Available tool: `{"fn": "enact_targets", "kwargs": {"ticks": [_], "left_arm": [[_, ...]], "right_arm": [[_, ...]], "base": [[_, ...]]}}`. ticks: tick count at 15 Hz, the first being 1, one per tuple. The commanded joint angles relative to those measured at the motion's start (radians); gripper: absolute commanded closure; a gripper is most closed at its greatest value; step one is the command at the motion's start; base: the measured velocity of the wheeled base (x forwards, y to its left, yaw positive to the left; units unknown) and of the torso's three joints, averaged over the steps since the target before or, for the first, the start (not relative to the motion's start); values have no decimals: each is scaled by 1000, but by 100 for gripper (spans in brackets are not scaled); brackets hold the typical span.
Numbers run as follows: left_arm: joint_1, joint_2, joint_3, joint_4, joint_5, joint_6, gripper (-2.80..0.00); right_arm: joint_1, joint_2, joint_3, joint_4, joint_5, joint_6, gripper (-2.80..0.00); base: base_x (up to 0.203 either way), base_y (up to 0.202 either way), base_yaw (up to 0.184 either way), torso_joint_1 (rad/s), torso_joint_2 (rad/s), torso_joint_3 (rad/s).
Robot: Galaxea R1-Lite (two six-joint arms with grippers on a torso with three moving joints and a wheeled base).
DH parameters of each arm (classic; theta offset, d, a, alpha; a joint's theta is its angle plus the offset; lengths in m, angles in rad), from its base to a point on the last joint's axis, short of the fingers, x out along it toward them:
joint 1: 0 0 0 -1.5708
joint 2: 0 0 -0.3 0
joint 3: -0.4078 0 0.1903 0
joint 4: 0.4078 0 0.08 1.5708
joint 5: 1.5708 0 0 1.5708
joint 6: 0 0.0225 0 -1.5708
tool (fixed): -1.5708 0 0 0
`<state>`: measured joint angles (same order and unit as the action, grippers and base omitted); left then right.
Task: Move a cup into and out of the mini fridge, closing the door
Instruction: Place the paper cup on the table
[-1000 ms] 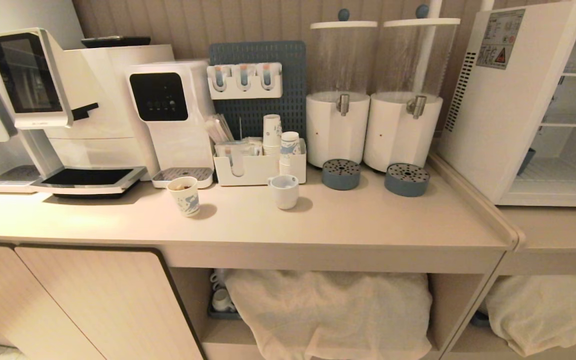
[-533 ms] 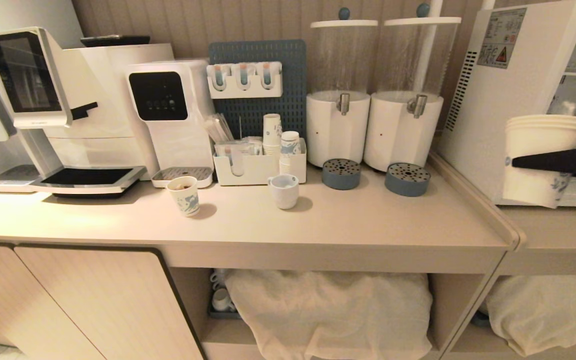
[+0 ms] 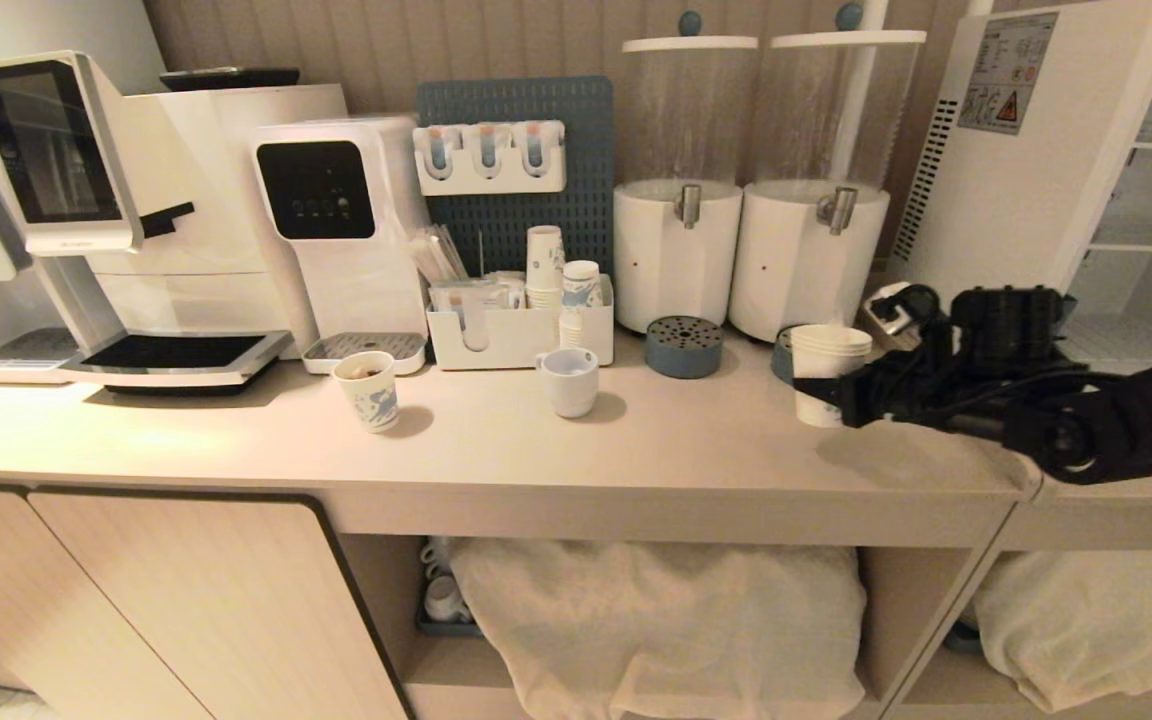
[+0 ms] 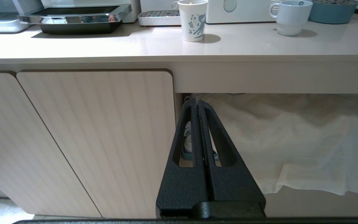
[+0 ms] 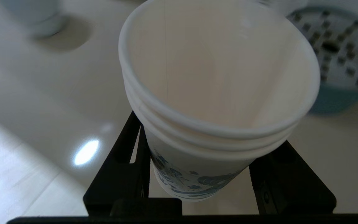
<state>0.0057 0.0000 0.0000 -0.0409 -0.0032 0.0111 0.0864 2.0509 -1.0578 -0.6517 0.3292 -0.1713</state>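
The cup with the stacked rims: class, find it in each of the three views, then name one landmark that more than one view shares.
Head view: the cup is right of centre, over the counter, held in the right gripper, in front of the round blue drip tray.
Left wrist view: not in it.
Right wrist view: the cup fills the centre, between the gripper's fingers.
Shared landmark: the round blue drip tray, just behind the cup.

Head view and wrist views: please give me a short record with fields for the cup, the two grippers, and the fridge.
cup: tall paper cup with layered rims, upright, above the counter by a blue drip tray
right gripper: right gripper shut on the cup
left gripper: left gripper shut, empty, below the counter edge
mini fridge: mini fridge interior exposed, wire shelves visible
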Motion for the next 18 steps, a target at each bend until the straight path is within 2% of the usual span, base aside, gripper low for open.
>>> {"fn": "enact_targets", "kwargs": {"ticks": [1, 2, 4, 11, 16, 17, 18], "left_arm": [[0, 0, 18, -1, 0, 0, 0], [0, 0, 18, -1, 0, 0, 0], [0, 0, 18, -1, 0, 0, 0], [0, 0, 18, -1, 0, 0, 0], [0, 0, 18, -1, 0, 0, 0], [0, 0, 18, -1, 0, 0, 0], [0, 0, 18, -1, 0, -1, 0]], "right_arm": [[64, 180, -31, -193, -270, 5, 0], [70, 198, -31, -245, -310, 7, 0], [73, 205, 11, -265, -321, 2, 0], [70, 208, 246, -404, -296, -31, 0], [41, 241, 297, -431, -292, -24, 0], [41, 241, 297, -431, -293, -23, -280], [21, 257, 290, -431, -294, -21, -280]], "base": [[0, 0, 0, 0, 0, 0], [0, 0, 0, 0, 0, 0], [0, 0, 0, 0, 0, 0], [0, 0, 0, 0, 0, 0], [0, 0, 0, 0, 0, 0], [0, 0, 0, 0, 0, 0], [0, 0, 0, 0, 0, 0]]}}
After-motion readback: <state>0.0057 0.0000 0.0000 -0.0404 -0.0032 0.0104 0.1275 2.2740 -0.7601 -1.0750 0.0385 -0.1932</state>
